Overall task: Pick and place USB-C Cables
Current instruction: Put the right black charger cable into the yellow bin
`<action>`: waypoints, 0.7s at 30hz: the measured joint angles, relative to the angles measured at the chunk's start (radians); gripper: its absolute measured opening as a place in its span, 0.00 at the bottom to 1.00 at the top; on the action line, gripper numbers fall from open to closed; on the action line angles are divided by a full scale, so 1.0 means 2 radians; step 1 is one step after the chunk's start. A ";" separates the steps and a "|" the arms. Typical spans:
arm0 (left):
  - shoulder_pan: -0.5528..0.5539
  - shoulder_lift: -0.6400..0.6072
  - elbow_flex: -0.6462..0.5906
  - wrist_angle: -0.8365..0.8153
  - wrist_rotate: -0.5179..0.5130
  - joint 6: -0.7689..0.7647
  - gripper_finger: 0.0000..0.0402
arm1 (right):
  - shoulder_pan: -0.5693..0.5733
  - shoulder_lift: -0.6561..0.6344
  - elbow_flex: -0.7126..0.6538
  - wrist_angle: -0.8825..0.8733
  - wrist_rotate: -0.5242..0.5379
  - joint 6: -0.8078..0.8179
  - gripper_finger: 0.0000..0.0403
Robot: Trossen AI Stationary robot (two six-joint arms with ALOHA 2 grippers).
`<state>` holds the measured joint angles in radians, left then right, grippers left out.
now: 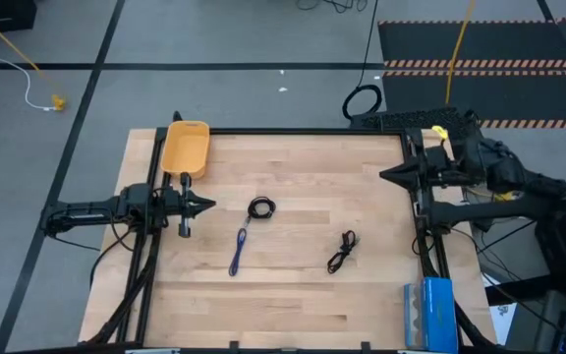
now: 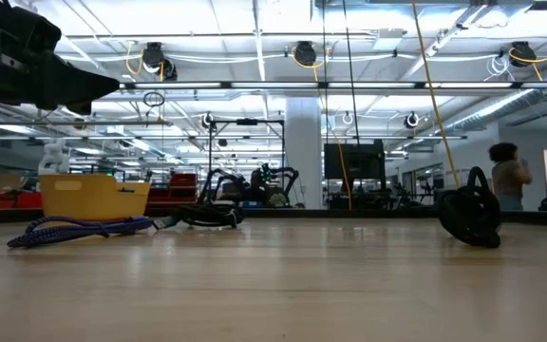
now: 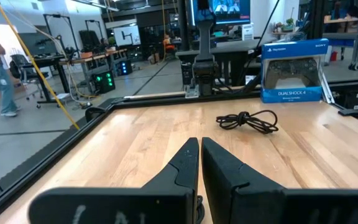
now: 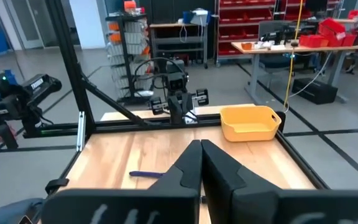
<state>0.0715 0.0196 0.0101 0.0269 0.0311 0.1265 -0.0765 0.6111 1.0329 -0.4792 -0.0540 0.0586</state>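
Three USB-C cables, one yellow bin, one blue box.

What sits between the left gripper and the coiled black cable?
Nothing: in the high view only bare wooden tabletop separates the shut left gripper from the small round coil of black USB-C cable.

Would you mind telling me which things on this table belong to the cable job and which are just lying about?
Belonging to the job:
- coiled black cable
- blue-purple cable
- bundled black cable
- yellow bin, probably where they go
- left gripper and right gripper, both shut and empty at the table's sides

Just lying about:
- blue controller box
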 joint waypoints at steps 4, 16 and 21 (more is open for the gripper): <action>0.000 0.000 0.000 0.000 0.000 0.000 0.06 | 0.000 0.042 0.046 -0.014 0.000 0.000 0.00; 0.000 0.000 0.000 0.000 0.000 0.000 0.06 | 0.000 0.109 0.111 -0.028 0.000 0.004 0.00; 0.000 0.000 0.000 0.000 0.000 -0.012 0.06 | 0.000 0.113 0.112 -0.037 0.000 0.003 0.00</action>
<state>0.0712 0.0196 0.0101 0.0269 0.0311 0.1024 -0.0765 0.8371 1.2560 -0.5535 -0.0540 0.0647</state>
